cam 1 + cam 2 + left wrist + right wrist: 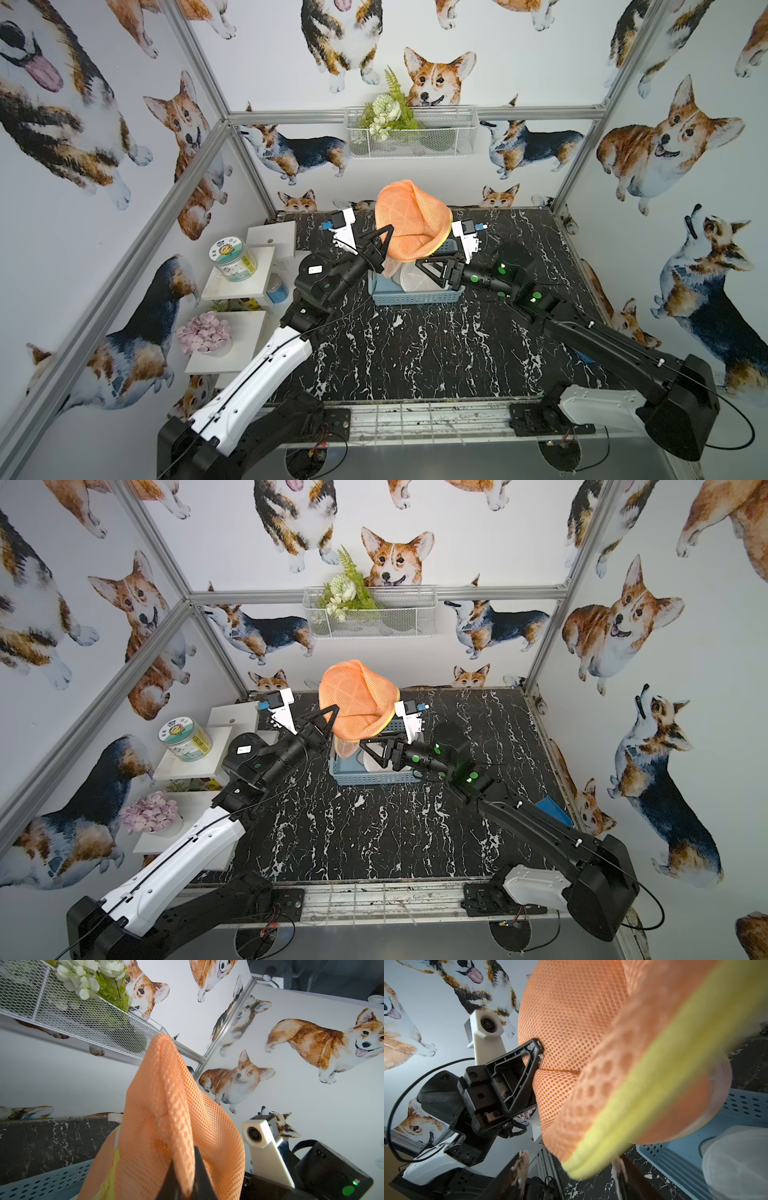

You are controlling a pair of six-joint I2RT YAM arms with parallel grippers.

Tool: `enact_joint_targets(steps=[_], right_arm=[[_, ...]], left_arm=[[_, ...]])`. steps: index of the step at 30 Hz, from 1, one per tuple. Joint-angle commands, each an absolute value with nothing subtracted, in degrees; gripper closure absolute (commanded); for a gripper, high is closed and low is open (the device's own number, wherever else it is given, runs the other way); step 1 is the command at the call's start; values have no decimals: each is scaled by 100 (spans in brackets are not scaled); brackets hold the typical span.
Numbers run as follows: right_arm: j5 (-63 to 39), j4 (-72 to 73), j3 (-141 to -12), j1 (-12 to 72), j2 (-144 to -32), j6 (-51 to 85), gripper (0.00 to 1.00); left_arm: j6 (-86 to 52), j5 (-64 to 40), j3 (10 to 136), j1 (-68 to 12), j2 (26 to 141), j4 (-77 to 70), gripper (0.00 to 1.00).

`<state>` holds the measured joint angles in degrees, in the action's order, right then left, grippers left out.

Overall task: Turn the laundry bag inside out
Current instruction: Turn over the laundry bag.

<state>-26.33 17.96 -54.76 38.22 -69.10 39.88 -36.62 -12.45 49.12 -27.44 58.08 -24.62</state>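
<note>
The laundry bag (409, 220) (357, 700) is orange mesh with a yellow rim and hangs bunched above the blue basket (415, 297) in both top views. My left gripper (388, 230) (185, 1159) is shut on a fold of the mesh (166, 1105) and holds it up. My right gripper (419, 264) (571, 1157) stands open just below the bag. The blurred yellow rim (643, 1095) hangs between its spread fingers (523, 1159), and neither finger clamps it. The right wrist view also shows the left gripper (535, 1047) pressed into the mesh.
A white translucent item (737, 1157) lies in the blue basket (365, 777). White shelves at the left carry a jar (232, 259) and pink flowers (203, 332). A wire basket with flowers (411, 133) hangs on the back wall. The table (415, 353) is black marble.
</note>
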Motion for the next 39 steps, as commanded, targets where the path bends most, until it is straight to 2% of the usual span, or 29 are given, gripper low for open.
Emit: enact_joint_targets(steps=[1, 3, 5, 6, 12, 20, 24, 27, 31, 39], right_arm=[[-2877, 2518, -5608, 3830, -7056, 4045, 36], [-3003, 2703, -5656, 3829, -7133, 4108, 60], [-3058, 2691, -5657, 3824, -7172, 4140, 91], [-3068, 2640, -5630, 3827, -7167, 4133, 100], [-2685, 1828, -5101, 3753, -6811, 3799, 100], [-2020, 698, -4499, 2884, -6456, 3327, 100], [-1918, 411, -4519, 2633, -6551, 3056, 100], [-2234, 578, -4446, 2606, -6574, 3081, 100], [-2750, 1012, -4300, 2629, -6457, 3194, 100], [-1879, -214, -4421, 2612, -6260, 2834, 100]], left_arm=[[-3674, -1310, 4896, -2742, 5792, -2726, 100], [-3674, -1311, 4896, -2742, 5784, -2686, 100], [-3682, -1285, 4896, -2742, 5766, -2672, 100], [-3696, -1270, 4904, -2742, 5754, -2672, 100], [-4011, -1705, 5199, -2576, 5856, -2499, 100], [-4825, -2784, 5310, -1959, 5847, -2514, 100], [-4748, -2809, 5392, -1886, 5703, -2237, 100], [-4593, -2658, 5342, -1881, 5670, -2148, 100], [-4740, -2654, 5010, -1876, 5781, -2735, 100], [-5084, -2820, 5255, -1773, 6074, -3024, 100]])
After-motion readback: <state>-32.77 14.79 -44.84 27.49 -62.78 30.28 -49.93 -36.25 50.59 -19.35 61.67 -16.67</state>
